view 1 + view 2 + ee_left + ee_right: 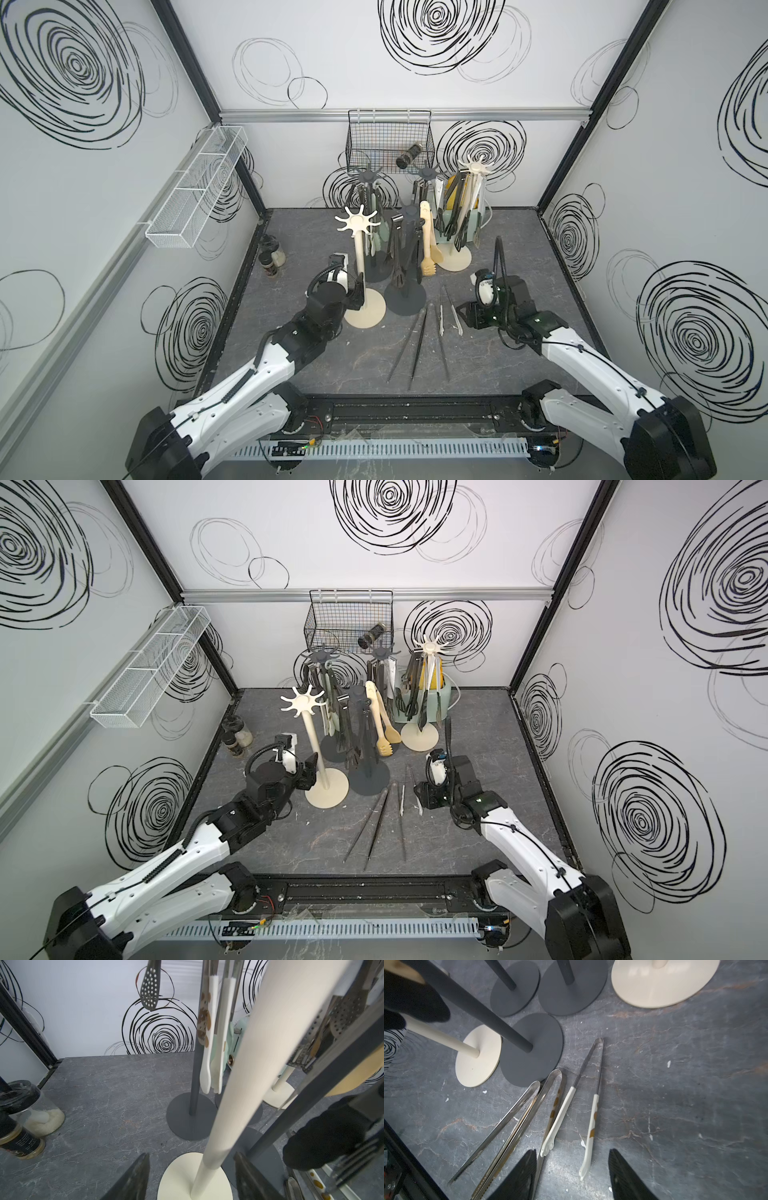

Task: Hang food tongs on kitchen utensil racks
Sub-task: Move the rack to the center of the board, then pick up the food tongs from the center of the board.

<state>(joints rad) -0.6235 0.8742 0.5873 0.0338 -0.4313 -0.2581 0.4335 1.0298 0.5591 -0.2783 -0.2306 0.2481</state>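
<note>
The left gripper (191, 1154) has its jaws apart on either side of the pole of the near cream rack (360, 266), which stands left of the tabletop's (332, 365) middle. The right gripper (572, 1150) hangs with jaws spread over the white-handled tongs (563, 1108), one white tip lying between its fingers. Two steel tongs (529, 1095) lie flat just beside them, mid-tabletop. Other tongs, including a beige wooden pair (427, 237), hang on the dark grey racks (405, 301) and on the far cream rack (474, 167) towards the back edge.
</note>
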